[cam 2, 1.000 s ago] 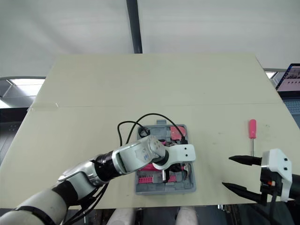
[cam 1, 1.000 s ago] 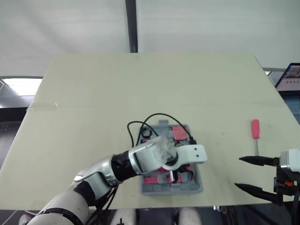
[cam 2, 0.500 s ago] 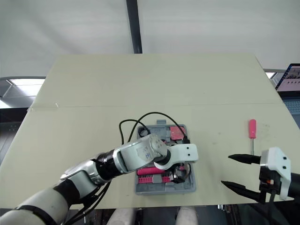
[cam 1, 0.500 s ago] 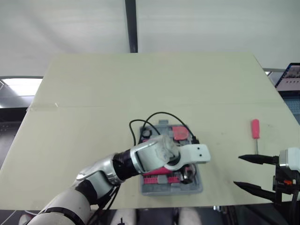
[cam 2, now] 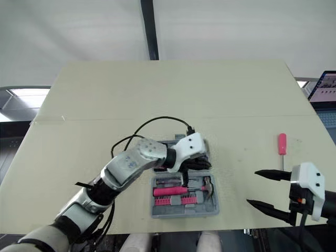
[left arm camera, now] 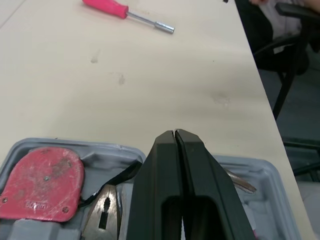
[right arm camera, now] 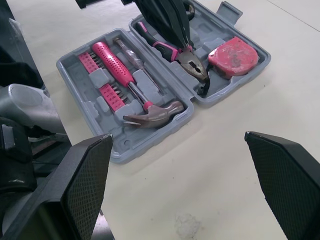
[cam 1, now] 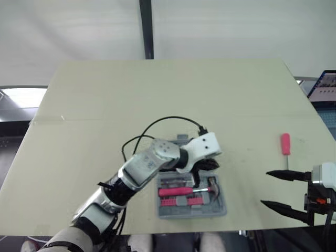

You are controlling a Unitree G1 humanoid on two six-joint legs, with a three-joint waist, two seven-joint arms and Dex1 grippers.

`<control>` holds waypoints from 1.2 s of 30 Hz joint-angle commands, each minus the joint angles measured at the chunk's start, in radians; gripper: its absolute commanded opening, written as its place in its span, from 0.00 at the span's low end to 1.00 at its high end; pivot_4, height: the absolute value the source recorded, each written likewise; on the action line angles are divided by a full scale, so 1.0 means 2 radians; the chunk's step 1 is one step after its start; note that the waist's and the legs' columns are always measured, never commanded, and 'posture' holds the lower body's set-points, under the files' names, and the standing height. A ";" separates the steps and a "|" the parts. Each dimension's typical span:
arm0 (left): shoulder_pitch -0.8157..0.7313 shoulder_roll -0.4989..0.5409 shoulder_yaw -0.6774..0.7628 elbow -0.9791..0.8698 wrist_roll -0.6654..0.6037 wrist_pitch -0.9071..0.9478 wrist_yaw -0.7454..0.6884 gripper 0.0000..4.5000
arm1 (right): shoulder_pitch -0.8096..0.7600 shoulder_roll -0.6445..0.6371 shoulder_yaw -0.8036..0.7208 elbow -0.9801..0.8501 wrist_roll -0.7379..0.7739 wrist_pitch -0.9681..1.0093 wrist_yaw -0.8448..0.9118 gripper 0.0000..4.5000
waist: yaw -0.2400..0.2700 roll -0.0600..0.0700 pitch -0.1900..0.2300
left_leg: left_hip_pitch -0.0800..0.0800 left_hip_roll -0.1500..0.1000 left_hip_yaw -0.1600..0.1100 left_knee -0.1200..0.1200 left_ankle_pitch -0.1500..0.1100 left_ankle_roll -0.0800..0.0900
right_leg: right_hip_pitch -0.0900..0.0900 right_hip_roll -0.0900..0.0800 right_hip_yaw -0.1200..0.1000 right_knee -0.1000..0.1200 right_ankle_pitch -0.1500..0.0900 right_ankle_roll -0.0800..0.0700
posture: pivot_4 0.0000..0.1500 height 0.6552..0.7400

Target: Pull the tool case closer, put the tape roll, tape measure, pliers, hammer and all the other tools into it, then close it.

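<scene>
Lying open near the front edge of the tabletop (cam 1: 157, 94), the tool case (cam 1: 192, 212) is holding most of the tools. One half is holding the hammer (right arm camera: 132, 89) and a row of pink bits (right arm camera: 100, 80). The other half is holding the pliers (right arm camera: 182, 57) and the red tape measure (right arm camera: 233, 55). The tape roll is inside too.

One tool is waiting outside. A screwdriver (cam 1: 285, 147) with a pink handle is lying on the tabletop, well apart from the case, on the robot's right side. So the job is looking nearly done. What is left, it seems, is putting the screwdriver in and shutting the case.

The left gripper (left arm camera: 174, 134) is hanging just over the half with the pliers, its jaws pressed together with nothing between them. The right gripper (cam 1: 265, 188) is hovering by the front right edge, near the screwdriver, its jaws spread wide and holding nothing.
</scene>
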 commanded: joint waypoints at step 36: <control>0.090 0.101 -0.076 0.009 0.111 -0.064 -0.089 0.01 | -0.010 -0.007 -0.016 0.011 -0.002 -0.003 0.005 1.00 | 0.002 0.000 0.000 | 0.001 0.000 0.000 0.000 0.000 0.000 | 0.001 0.000 0.000 0.000 0.000 0.000 | 1.00 1.00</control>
